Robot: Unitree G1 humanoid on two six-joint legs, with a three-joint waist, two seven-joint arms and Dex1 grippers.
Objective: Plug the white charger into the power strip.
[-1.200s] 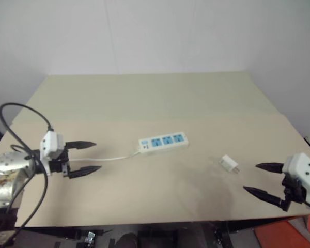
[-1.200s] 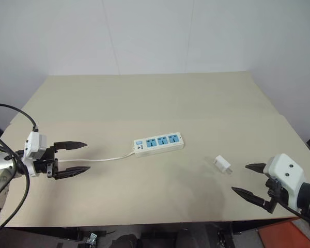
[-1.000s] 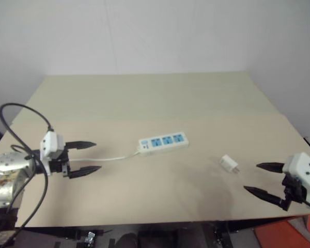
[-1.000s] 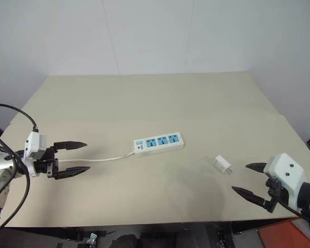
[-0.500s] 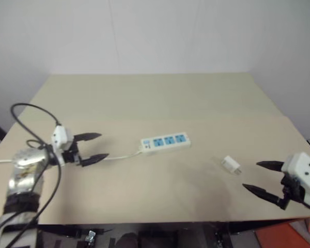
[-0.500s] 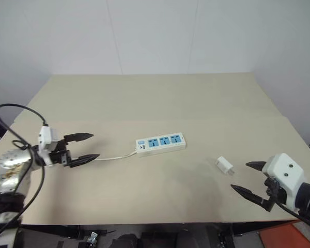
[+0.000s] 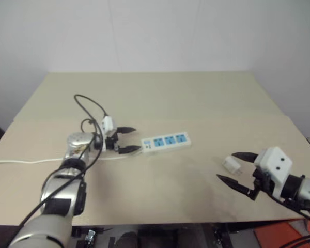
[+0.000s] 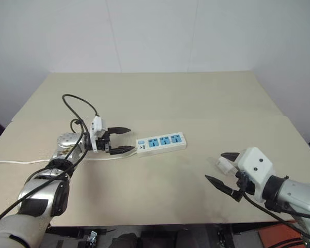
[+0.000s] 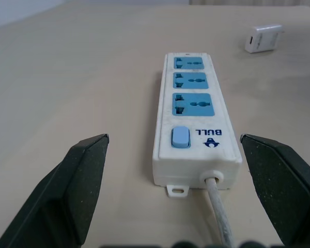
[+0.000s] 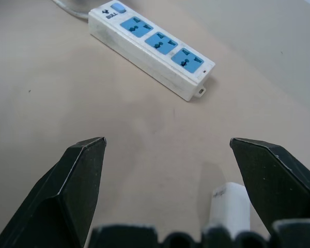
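The power strip (image 7: 164, 141) is a white bar with three blue sockets, lying mid-table with its switch end (image 9: 180, 137) and cord (image 9: 217, 204) toward my left gripper (image 7: 136, 139). That gripper is open and level, its fingertips just short of the switch end, one on each side of the cord. The white charger (image 7: 230, 164) lies flat on the table to the right. My right gripper (image 8: 214, 165) is open, and the charger (image 10: 231, 204) shows between its fingers, near their base and closer to one finger. I see no contact.
The strip's thin white cord (image 7: 26, 161) runs left to the table's (image 7: 160, 98) left edge. A black cable (image 8: 75, 106) loops above my left wrist. The table's front edge is close below my right gripper. An orange object (image 7: 299, 235) lies past the front right corner.
My left gripper has swung right, from the table's left side up to the strip's switch end. My right gripper has moved left, and the charger now lies between its fingers. Both stay open.
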